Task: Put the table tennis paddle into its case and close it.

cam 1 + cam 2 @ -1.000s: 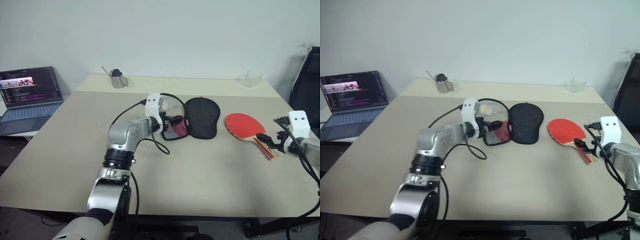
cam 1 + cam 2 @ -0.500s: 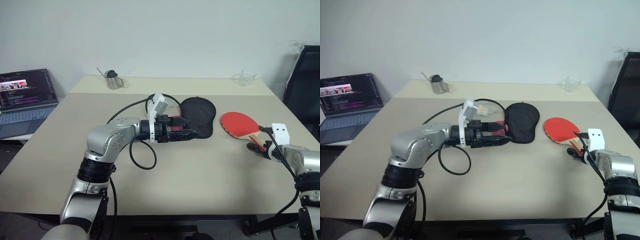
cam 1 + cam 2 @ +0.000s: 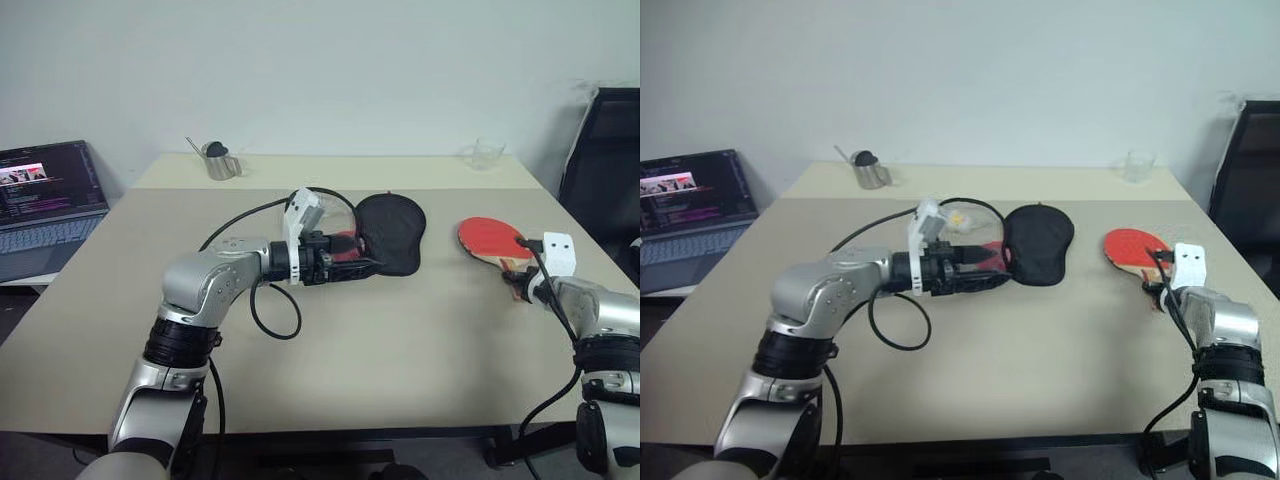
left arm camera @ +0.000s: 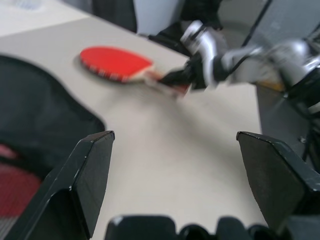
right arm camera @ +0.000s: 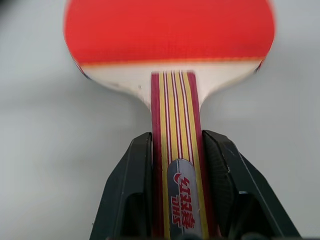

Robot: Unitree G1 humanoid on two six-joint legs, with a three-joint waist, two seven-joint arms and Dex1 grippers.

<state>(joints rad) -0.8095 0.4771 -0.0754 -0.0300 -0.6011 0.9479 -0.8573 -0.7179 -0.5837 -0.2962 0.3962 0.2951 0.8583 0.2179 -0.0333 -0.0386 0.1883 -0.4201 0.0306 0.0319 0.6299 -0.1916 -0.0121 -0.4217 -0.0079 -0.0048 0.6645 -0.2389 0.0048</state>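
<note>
right gripper [image 5: 177, 200] has just closed on the paddle [image 5: 170, 45] handle, paddle flat on the table [image 3: 400, 340] at right. left gripper [image 4: 175, 200] open, backed off beside the open case [image 3: 390, 232]. letting go next, probably.

Matt red rubber on the paddle [image 5: 169, 31], with a smooth pale wooden handle striped red and yellow. Soft black cloth case [image 3: 392, 232], red lining inside. Smooth matt beige worktop [image 3: 400, 330]. Shiny metal cup [image 3: 218, 163]; clear glass [image 3: 486, 154]. Black matt plastic on the left tool [image 4: 177, 185].
</note>
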